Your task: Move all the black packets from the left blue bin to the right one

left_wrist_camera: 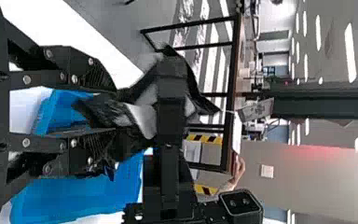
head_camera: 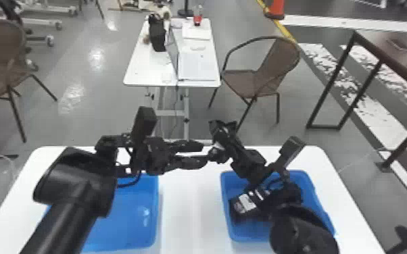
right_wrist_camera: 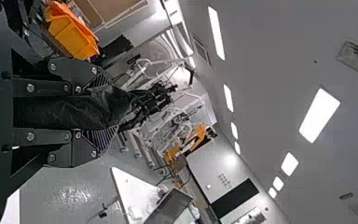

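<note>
In the head view, two blue bins stand apart on a white table (head_camera: 191, 209). The floor of the left bin (head_camera: 125, 219) is partly covered from sight by the left arm; in the right bin (head_camera: 227, 223), dark objects with white labels (head_camera: 246, 203) are seen, partly hidden beneath the right arm. Above the gap between the bins, near the table's far edge, the two grippers are brought close together. The left gripper (head_camera: 199, 153) is pointed toward the robot's right, its jaws apart, with black material between and just beyond the tips in its wrist view. The right gripper (head_camera: 221, 142) is angled away from the robot and toward its left; in its wrist view its jaws are clamped on a black packet (right_wrist_camera: 60, 112), whose glossy, creased surface runs out past the fingertips. Whether the left fingers are touched by that packet cannot be told. Beyond the table, a smaller white desk (head_camera: 133, 76) is seen, with an open laptop (head_camera: 196, 67) and a black bag (head_camera: 158, 33) on it. A brown chair (head_camera: 246, 81) is placed beside the desk, and another brown chair (head_camera: 1, 50) stands well apart at the far left.
</note>
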{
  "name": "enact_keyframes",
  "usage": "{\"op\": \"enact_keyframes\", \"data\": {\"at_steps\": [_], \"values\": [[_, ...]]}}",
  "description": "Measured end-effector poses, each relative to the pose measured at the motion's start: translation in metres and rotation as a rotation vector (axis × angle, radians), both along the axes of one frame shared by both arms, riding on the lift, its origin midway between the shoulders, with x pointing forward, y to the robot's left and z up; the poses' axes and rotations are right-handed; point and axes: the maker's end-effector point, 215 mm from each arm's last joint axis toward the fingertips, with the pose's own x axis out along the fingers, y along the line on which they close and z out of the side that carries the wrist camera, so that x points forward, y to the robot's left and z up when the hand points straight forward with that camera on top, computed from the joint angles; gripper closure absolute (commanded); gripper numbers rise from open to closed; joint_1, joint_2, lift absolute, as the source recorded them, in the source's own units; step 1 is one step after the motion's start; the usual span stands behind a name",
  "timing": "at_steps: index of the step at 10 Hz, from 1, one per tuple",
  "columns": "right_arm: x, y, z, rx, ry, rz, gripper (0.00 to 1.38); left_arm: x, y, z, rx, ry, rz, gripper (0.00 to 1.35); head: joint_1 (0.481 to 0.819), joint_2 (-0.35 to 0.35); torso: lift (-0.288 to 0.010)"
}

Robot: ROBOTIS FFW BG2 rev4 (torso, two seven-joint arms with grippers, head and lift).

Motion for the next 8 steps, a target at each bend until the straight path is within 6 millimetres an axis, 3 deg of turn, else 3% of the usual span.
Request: {"op": "enact_keyframes", "data": {"at_steps": [1, 3, 5, 8], "values": [[0.001, -0.02, -0.003, 0.004, 0.005, -0.037, 1.26, -0.001, 0.016, -0.005, -0.029, 0.029, 0.048, 0.09, 0.695, -0.118, 0.0], [-0.003, -0.078, -0.025, -0.01, 0.047, -0.137, 1.26, -0.006, 0.063, -0.01, -0.075, 0.066, 0.174, 0.12, 0.695, -0.128, 0.0], [-0.018, -0.131, -0.072, -0.023, 0.142, -0.223, 1.26, -0.013, 0.126, -0.012, -0.114, 0.082, 0.311, 0.08, 0.695, -0.125, 0.0], [-0.041, -0.179, -0.144, -0.009, 0.288, -0.312, 1.24, -0.022, 0.194, -0.011, -0.15, 0.082, 0.462, 0.0, 0.695, -0.109, 0.0]]}}
